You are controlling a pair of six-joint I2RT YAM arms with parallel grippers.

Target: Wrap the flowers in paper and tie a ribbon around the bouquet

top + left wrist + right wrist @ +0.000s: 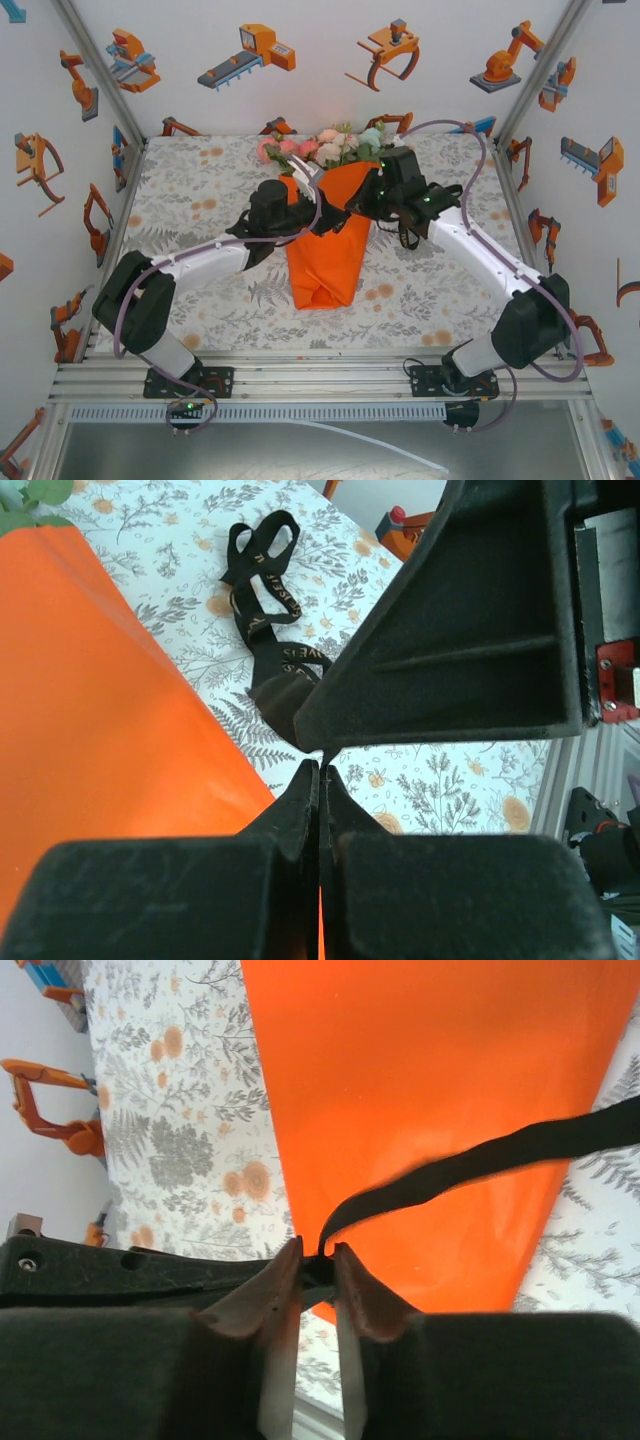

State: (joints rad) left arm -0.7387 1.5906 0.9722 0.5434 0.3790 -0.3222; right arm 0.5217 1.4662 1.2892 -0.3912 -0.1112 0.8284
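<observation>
The bouquet lies mid-table: pink, white and mint flowers (335,145) at the far end, with the orange paper (325,260) as a cone pointing toward me. Both grippers meet over the cone's upper right edge. My left gripper (322,765) is shut, and a thin end of the black ribbon (262,570) is pinched at its tips. The rest of the ribbon lies bunched on the cloth beyond. My right gripper (318,1250) has its jaws slightly apart. The ribbon (480,1160) leaves that gap and runs right across the paper (430,1080).
The table carries a grey-and-orange floral tablecloth (200,190), with white walls on three sides. An aluminium rail (320,380) runs along the near edge. A loose ribbon loop (405,238) lies on the cloth below the right wrist.
</observation>
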